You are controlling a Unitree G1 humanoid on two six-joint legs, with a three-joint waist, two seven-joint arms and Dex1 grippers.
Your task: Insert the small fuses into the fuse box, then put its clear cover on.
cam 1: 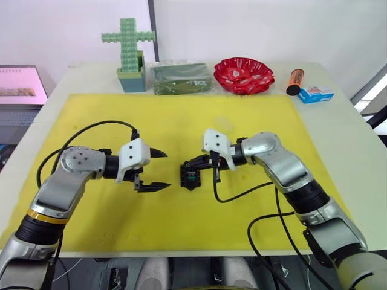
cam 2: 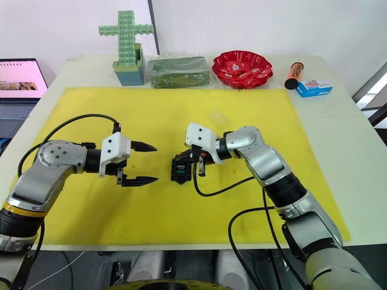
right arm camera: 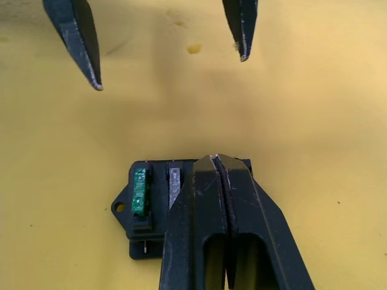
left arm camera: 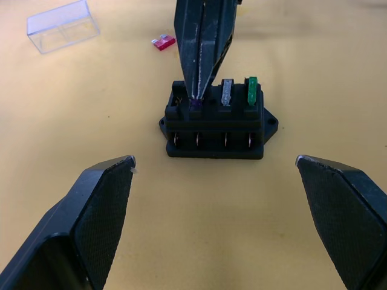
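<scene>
The black fuse box sits mid-mat between both grippers. A green fuse and a grey fuse stand in its slots. My right gripper is shut, its tip pressed onto a third slot with a sliver of purple fuse showing between the fingers. A red fuse lies loose on the mat beyond the box. The clear cover rests on the mat farther back. My left gripper hangs open just left of the box, with nothing between its fingers.
Everything lies on a yellow mat. Along the table's back edge stand a green cross of blocks in a pot, a dark green packet, a red bowl, an orange cylinder and a blue-white box. A laptop is at far left.
</scene>
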